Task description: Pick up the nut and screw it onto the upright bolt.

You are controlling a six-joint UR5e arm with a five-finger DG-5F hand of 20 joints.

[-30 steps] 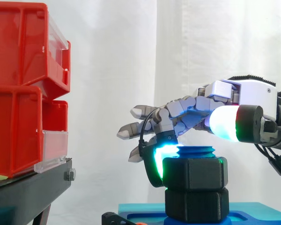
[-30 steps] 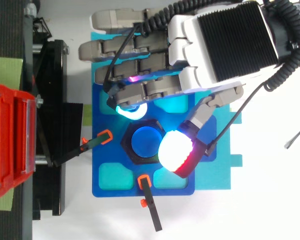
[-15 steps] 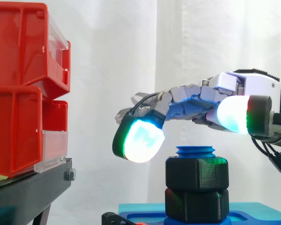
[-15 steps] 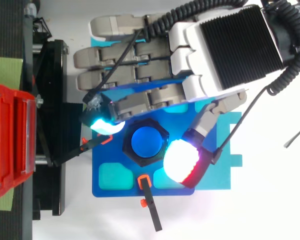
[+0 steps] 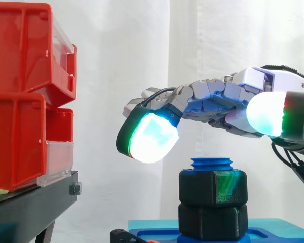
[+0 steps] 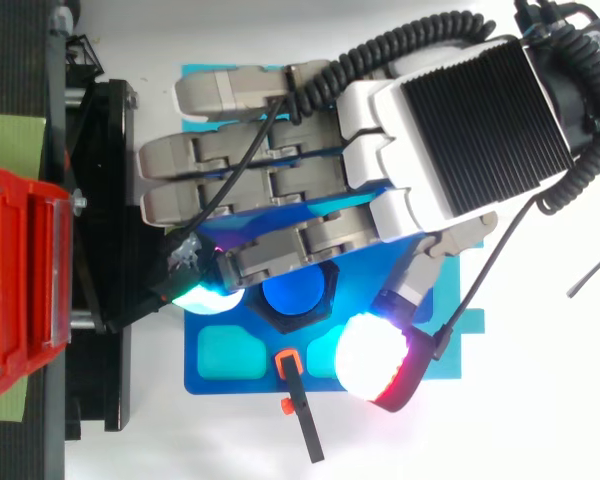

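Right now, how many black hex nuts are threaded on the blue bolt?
2. The upper nut sits near the top of the blue bolt; the lower nut is directly under it, touching. Others may lie hidden beneath the hand.

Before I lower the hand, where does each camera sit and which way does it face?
Side view: beside the work at about its height, looking level across at the bolt and the upper nut on it; the open hand reaches in from the right, above them.
Top view: overhead, looking down on the blue base; the hand's back enters from the upper right, partly covering the bolt.
Both show: hand, bolt, upper nut, red bins.
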